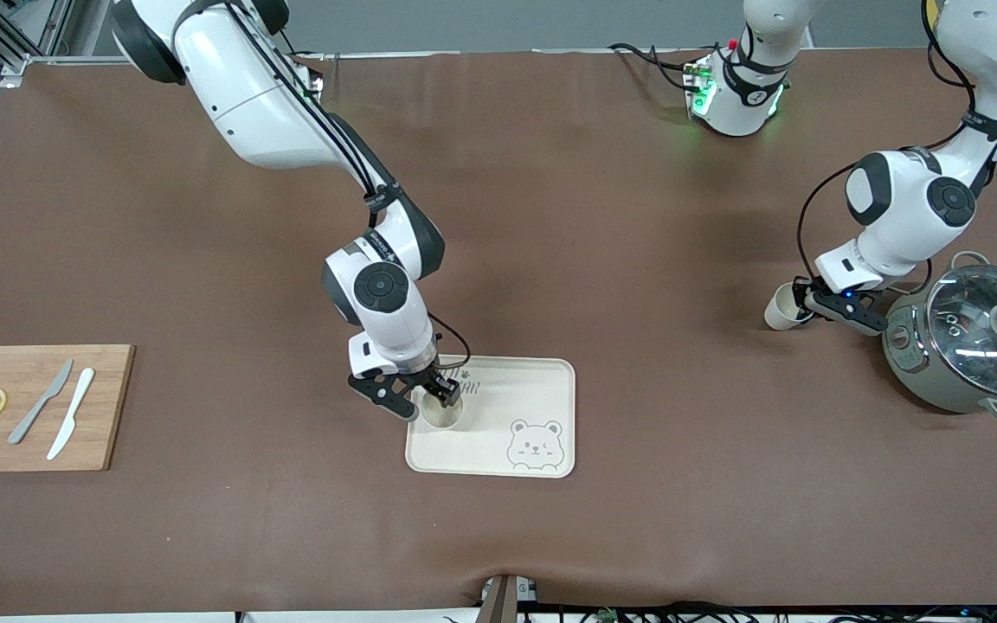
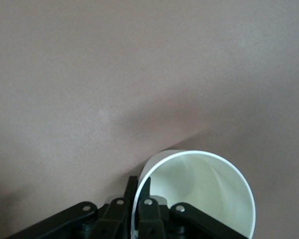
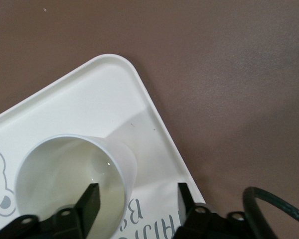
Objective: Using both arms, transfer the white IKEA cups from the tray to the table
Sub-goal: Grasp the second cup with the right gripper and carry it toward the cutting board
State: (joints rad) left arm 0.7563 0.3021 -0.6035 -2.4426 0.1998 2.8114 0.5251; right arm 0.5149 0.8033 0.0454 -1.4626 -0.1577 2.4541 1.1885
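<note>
One white cup (image 1: 440,415) stands upright on the bear tray (image 1: 516,394), in the corner toward the right arm's end. My right gripper (image 1: 431,401) is open over it, one finger inside the cup and the other outside its wall. The right wrist view shows this cup (image 3: 65,174), the tray (image 3: 89,99) and the spread gripper (image 3: 137,196). My left gripper (image 1: 806,305) is shut on the rim of the second white cup (image 1: 781,310), which stands upright on the table beside the pot. The left wrist view shows the gripper (image 2: 138,191) pinching the cup wall (image 2: 204,194).
A grey-green pot with a glass lid (image 1: 966,346) stands close to the left gripper, at the left arm's end. A wooden cutting board (image 1: 31,407) with two knives and lemon slices lies at the right arm's end. Brown table covering lies between them.
</note>
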